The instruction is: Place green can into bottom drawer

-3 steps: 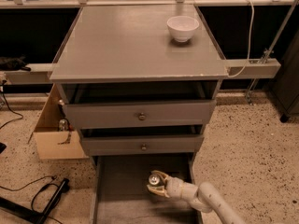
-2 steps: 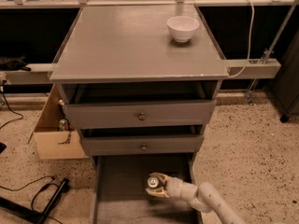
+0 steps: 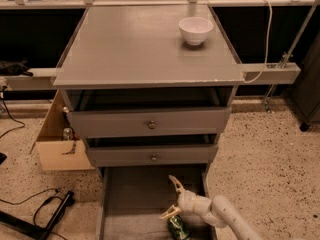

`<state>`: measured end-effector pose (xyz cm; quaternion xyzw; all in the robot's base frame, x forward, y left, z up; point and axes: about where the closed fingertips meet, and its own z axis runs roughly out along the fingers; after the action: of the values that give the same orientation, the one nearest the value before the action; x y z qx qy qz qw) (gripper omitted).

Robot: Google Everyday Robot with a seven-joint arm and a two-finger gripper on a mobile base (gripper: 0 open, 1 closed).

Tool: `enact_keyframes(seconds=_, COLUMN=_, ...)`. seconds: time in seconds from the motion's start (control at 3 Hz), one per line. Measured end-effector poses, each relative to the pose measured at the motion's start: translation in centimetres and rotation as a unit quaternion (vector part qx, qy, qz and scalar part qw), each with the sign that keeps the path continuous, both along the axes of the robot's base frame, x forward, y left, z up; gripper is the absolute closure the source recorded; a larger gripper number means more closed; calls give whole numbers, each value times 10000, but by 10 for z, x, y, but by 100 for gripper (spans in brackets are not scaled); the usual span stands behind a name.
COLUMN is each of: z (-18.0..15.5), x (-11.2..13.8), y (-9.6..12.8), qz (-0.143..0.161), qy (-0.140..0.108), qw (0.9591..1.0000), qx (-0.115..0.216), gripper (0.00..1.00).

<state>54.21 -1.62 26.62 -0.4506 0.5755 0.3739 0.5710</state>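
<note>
End effector (image 3: 168, 197) sits low inside the bottom drawer (image 3: 131, 200), fingers spread and gripping nothing. The green can (image 3: 177, 228) rests on the drawer floor just beside it. Placement appears complete; you should next withdraw upward without nudging the can.

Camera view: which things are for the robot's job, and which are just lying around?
For the job:
green can, in the bottom drawer
pincer, open, next to the can

Just lying about:
white bowl on the cabinet top
cardboard box on the floor
</note>
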Motion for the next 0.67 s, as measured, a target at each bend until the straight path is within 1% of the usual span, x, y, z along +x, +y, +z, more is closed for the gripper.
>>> enact_keyframes(seconds=0.33, z=0, x=0, y=0, qz=0, qy=0, qw=10000, qx=0, gripper=0)
enact_keyframes(seconds=0.67, z=3, x=-2, y=6, qz=145, qy=-50, qw=9999, qx=62, gripper=0)
